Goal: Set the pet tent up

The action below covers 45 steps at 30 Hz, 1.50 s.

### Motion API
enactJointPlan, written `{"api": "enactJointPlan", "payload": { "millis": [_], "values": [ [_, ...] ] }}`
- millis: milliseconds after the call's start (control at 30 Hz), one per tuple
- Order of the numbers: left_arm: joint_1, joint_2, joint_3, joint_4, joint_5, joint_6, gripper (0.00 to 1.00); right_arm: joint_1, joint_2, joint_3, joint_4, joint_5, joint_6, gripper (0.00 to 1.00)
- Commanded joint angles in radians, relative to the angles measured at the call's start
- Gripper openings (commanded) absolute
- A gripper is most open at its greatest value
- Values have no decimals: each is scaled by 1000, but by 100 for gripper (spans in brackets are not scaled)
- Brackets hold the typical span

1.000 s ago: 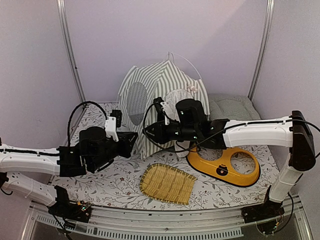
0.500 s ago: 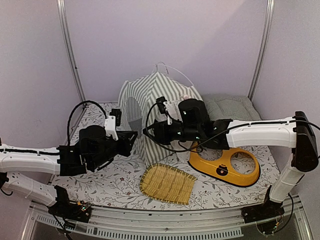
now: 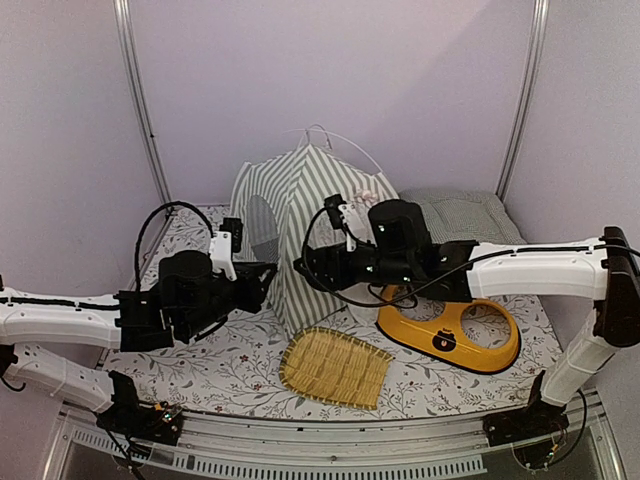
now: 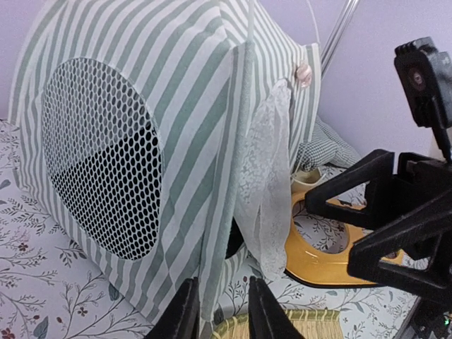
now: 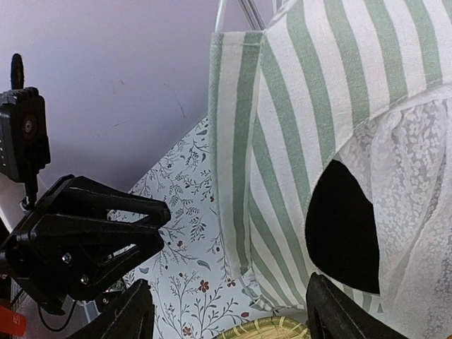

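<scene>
I just let go with my right side.
My right gripper [image 5: 233, 314] has swung its jaws wide and holds nothing. My left gripper [image 4: 220, 314] is beside the front edge of the tent [image 3: 300, 200], which stands tall in the upper middle. I think it is nearly set up.

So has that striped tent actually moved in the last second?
Yes. The pet tent has swung to the left, away from the checked cushion behind it, so more of that cushion now shows.
</scene>
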Motion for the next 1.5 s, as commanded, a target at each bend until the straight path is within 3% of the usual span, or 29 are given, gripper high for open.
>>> {"api": "enactJointPlan", "payload": {
  "millis": [0, 300, 700, 933, 1467],
  "values": [
    [16, -16, 23, -23, 2, 2, 25, 3, -82, -19, -18, 52, -5, 99],
    [49, -18, 98, -123, 28, 8, 33, -7, -176, -60, -47, 91, -30, 99],
    [86, 36, 223, -236, 113, 43, 53, -157, -397, -211, -74, 76, -7, 99],
    [105, 145, 326, -287, 136, 71, 54, -200, -458, -257, -91, 74, 2, 99],
    [196, 348, 500, -346, 95, 160, 41, -208, -520, -299, -136, 94, 22, 99]
  ]
}}
